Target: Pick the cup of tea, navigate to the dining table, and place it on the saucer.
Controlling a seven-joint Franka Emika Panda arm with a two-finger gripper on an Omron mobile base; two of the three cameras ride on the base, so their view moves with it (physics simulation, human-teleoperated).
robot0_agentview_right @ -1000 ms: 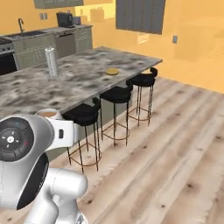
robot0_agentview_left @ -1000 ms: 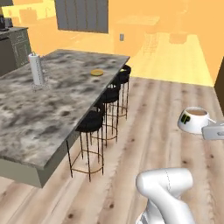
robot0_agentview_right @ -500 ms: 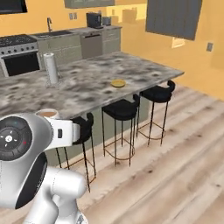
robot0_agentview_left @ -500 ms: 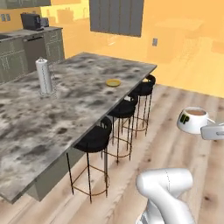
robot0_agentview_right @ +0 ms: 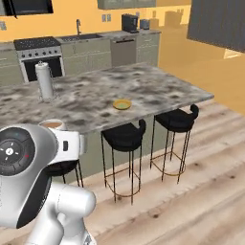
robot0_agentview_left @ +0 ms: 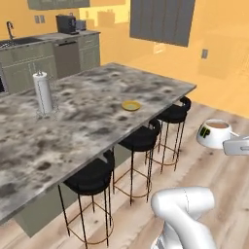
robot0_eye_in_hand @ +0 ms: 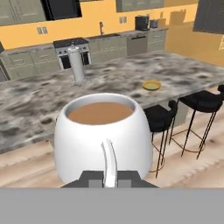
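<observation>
The cup of tea (robot0_eye_in_hand: 104, 135) is white, round and full of brown liquid, and hangs in the air off the dining table's stool side. My gripper (robot0_eye_in_hand: 109, 178) is shut on its handle. From the left base the cup of tea (robot0_agentview_left: 213, 133) shows its black-and-yellow mark, with my gripper (robot0_agentview_left: 232, 144) at its right. In the right base view only the rim of the cup of tea (robot0_agentview_right: 51, 125) peeks above the arm. The yellow saucer (robot0_agentview_left: 131, 105) (robot0_agentview_right: 122, 104) (robot0_eye_in_hand: 151, 85) lies on the grey marbled dining table (robot0_agentview_left: 82, 131) (robot0_agentview_right: 95, 107) (robot0_eye_in_hand: 39, 109) near its stool edge.
Three black round stools (robot0_agentview_left: 93, 177) (robot0_agentview_right: 125, 136) (robot0_eye_in_hand: 202, 101) line the table's near side. A paper towel roll (robot0_agentview_left: 44, 92) (robot0_agentview_right: 45, 80) (robot0_eye_in_hand: 77, 65) stands on the table. Behind are olive cabinets, a stove (robot0_agentview_right: 38, 57) and a coffee machine (robot0_agentview_left: 65, 24). Wooden floor lies to the right.
The whole scene has shifted as the base turned and drove nearer: the table, stools and saucer now stand closer and more face-on. The cup stays held in the gripper.
</observation>
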